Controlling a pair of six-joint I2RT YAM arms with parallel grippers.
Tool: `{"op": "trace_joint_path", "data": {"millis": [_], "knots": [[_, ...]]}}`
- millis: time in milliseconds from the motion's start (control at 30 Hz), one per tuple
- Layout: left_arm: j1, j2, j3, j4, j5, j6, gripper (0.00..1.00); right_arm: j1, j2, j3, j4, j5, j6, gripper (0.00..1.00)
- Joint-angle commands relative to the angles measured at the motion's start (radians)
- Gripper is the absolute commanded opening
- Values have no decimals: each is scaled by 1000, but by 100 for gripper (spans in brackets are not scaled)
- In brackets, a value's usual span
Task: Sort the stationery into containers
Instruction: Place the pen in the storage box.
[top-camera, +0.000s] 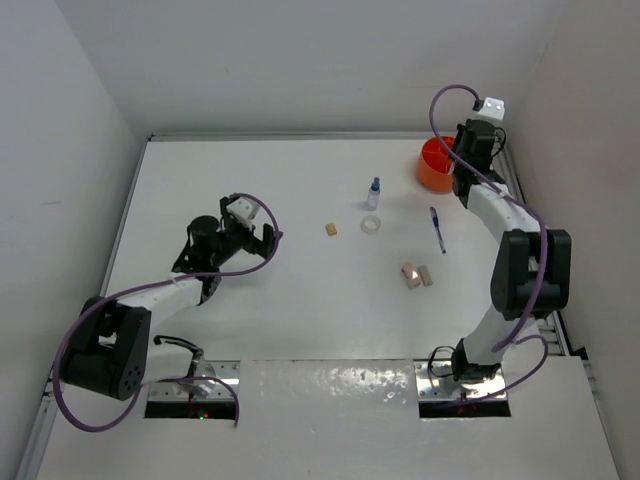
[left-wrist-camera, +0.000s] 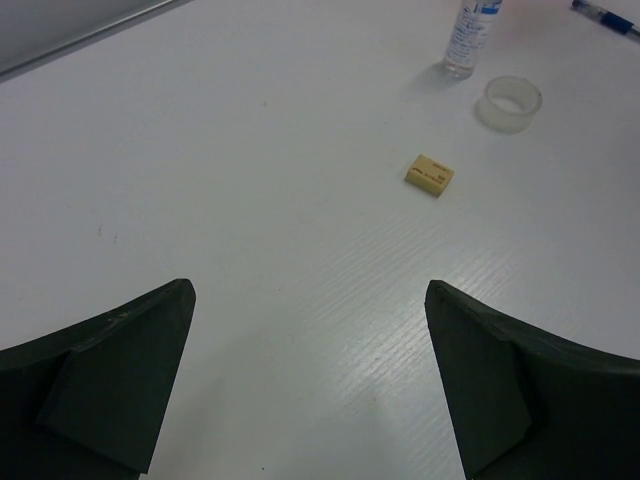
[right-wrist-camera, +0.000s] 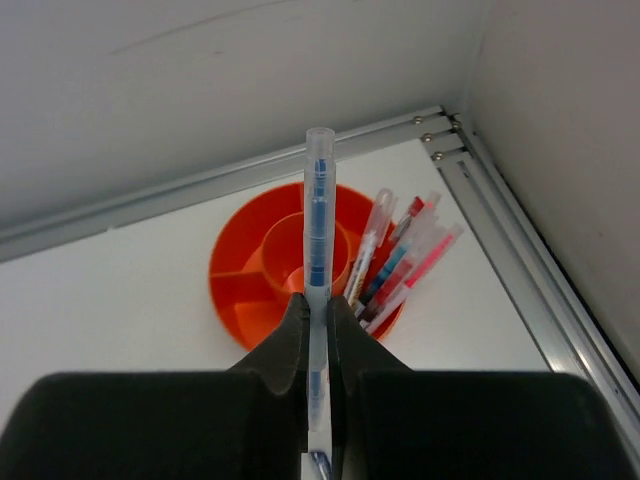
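Note:
My right gripper (right-wrist-camera: 318, 310) is shut on a clear blue pen (right-wrist-camera: 318, 215), holding it upright over the round orange tub (right-wrist-camera: 235, 295). Several red, pink and blue pens (right-wrist-camera: 405, 260) lean in the tub's right compartment. From above, the tub (top-camera: 430, 165) sits at the far right, with the right gripper (top-camera: 458, 170) beside it. My left gripper (left-wrist-camera: 310, 300) is open over bare table, with nothing between its fingers. Ahead of it lie a tan eraser (left-wrist-camera: 429, 175), a clear tape ring (left-wrist-camera: 513, 103) and a small clear bottle (left-wrist-camera: 470, 35).
Another blue pen (top-camera: 437, 229) lies on the table right of the tape ring (top-camera: 371, 225). Two small erasers (top-camera: 417, 274) lie side by side nearer the arms. White walls and a metal rail (right-wrist-camera: 520, 250) close in behind and right of the tub.

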Motion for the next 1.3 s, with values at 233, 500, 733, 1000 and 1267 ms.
{"op": "trace_joint_path", "data": {"millis": [233,500,733,1000,1267], "knots": [[29,42,32,37,-3,-25,98,-4,129,37,357,245,61,0],[35,46,38,31,4,-25,98,-4,218,48,373,298,82,0],[35,48,41,31,2,-30,98,-22,240,19,343,292,154,0],[36,49,43,31,2,-28,98,-41,292,38,313,251,197,0],[36,46,38,33,4,-25,98,-45,332,43,299,202,219,0]]}}
